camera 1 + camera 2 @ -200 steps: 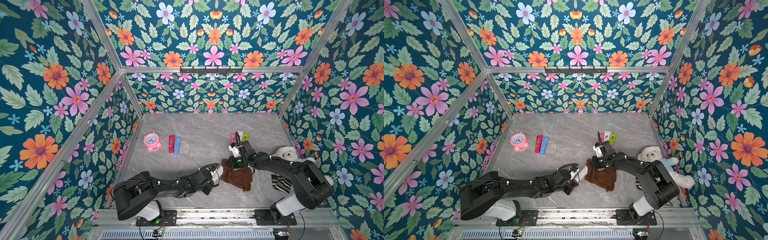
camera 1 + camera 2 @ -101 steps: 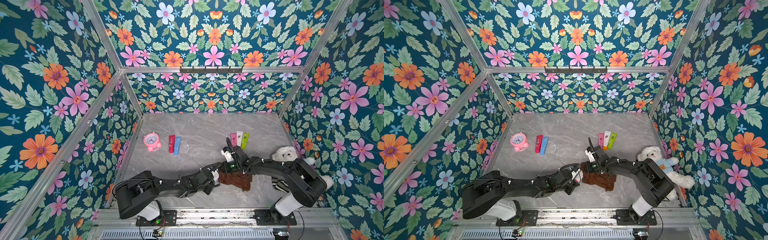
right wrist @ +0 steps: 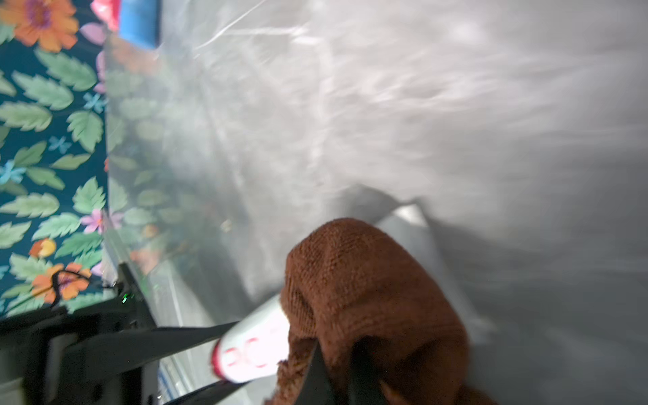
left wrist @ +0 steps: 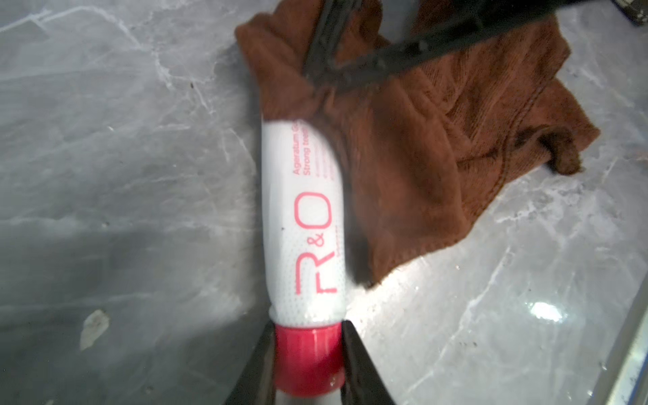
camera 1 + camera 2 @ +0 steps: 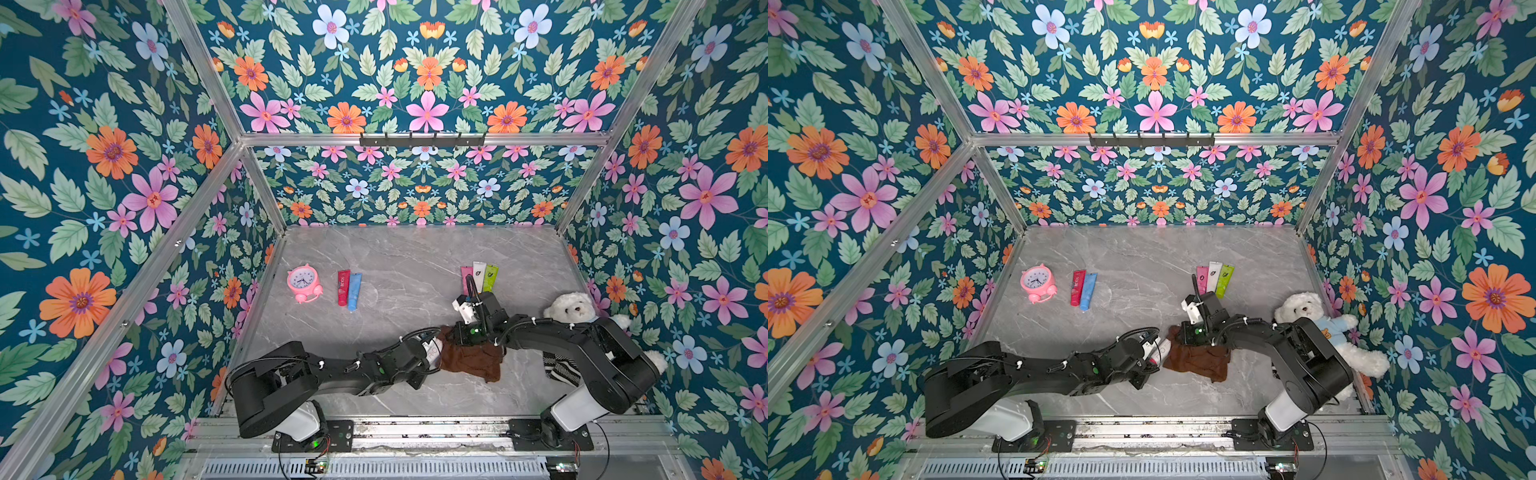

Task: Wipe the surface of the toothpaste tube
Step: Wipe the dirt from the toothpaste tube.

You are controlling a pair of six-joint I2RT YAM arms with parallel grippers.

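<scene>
Marble tabletop (image 5: 395, 257) below; the left claw (image 4: 308, 331) pinches the stiff red cap (image 4: 308, 357), probably the surest hold, of the toothpaste tube (image 4: 301, 217). The tube looks light, soft and slippery, and stretches ahead beneath the brown cloth (image 4: 420, 168) clamped in the right claw (image 3: 336, 350).

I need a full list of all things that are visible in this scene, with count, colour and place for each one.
toothpaste tube: 1, white with red cap, front centre
brown cloth: 1, brown, covering the tube's far end
alarm clock: 1, pink, back left
red tube, blue tube: 2, side by side, right of the clock
pink tube, white tube, green tube: 3, in a row, back right
teddy bear: 1, white, light blue shirt, by the right wall
striped cloth: 1, black and white, under the right arm
table: 1, grey marble
left tool: 1, black, closed on the red cap
right tool: 1, black, closed on the brown cloth
</scene>
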